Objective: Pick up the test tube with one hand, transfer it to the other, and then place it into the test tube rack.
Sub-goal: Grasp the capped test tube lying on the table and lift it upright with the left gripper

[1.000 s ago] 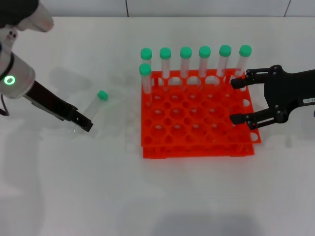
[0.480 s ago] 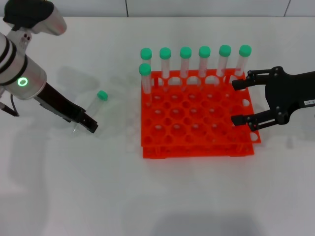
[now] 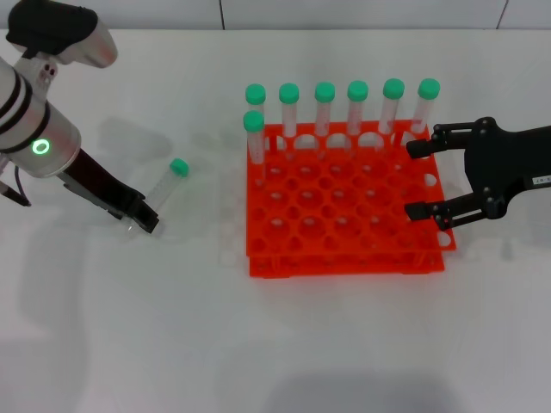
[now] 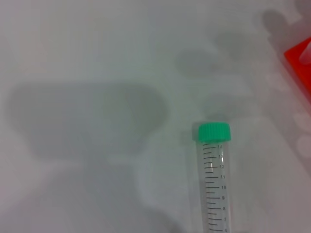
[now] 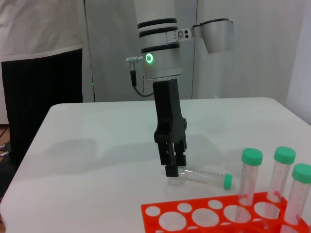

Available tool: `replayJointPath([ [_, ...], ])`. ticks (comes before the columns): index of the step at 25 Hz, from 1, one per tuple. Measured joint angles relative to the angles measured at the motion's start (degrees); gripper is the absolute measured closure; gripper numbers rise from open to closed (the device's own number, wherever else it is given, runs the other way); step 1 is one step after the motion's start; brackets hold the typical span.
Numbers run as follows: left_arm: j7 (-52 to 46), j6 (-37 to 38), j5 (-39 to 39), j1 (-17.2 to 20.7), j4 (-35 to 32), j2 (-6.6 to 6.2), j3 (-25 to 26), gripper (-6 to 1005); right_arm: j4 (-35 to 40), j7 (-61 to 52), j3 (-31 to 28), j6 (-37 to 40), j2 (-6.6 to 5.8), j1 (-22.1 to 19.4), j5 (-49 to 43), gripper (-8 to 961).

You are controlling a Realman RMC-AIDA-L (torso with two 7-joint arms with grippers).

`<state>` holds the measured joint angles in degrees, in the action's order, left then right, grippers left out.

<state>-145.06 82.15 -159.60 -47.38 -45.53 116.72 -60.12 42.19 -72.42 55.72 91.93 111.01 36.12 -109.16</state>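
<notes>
A test tube [image 3: 164,189] with a green cap lies on the white table, left of the orange-red test tube rack [image 3: 344,249]. My left gripper [image 3: 146,219] points down at the tube's capless end, close to the table. The right wrist view shows this gripper [image 5: 173,167] right at the end of the lying tube [image 5: 204,175]. The left wrist view shows the tube [image 4: 215,179] and its cap, with no fingers in view. My right gripper [image 3: 413,179] is open and empty, hovering over the rack's right edge.
Several green-capped tubes [image 3: 325,107] stand in the rack's back row, and one [image 3: 253,138] stands at its left edge. A rack corner [image 4: 301,58] shows in the left wrist view. Bare table lies in front of the rack and around the lying tube.
My left gripper moved slightly down and partly closed beside the tube's end. The tube and the right gripper have not moved.
</notes>
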Motion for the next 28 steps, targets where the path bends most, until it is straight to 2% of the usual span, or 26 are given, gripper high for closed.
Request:
replayJointPath([
  [5, -0.03, -0.53, -0.49, -0.12, 0.29, 0.09, -0.14, 466, 0.02, 0.00, 0.00, -0.28, 0.21, 0.11, 0.00, 112],
  [16, -0.12, -1.90, -0.55, -0.61, 0.88, 0.24, -2.16, 539, 0.08, -0.36, 0.00, -0.70, 0.25, 0.42, 0.00, 113],
  [21, -0.22, -2.46, -0.48, -0.87, 1.67, 0.31, -2.58, 767, 0.16, -0.41, -0.02, -0.70, 0.26, 0.44, 0.00, 113],
  [25, -0.22, -2.41, -0.62, -0.70, 0.74, 0.54, -2.62, 814, 0.18, -0.42, -0.18, -0.71, 0.25, 0.42, 0.00, 113],
  [28, -0.42, -1.82, -0.33, 0.59, -4.97, 0.88, -2.37, 814, 0.18, -0.45, -0.28, -0.70, 0.24, 0.32, 0.00, 113],
])
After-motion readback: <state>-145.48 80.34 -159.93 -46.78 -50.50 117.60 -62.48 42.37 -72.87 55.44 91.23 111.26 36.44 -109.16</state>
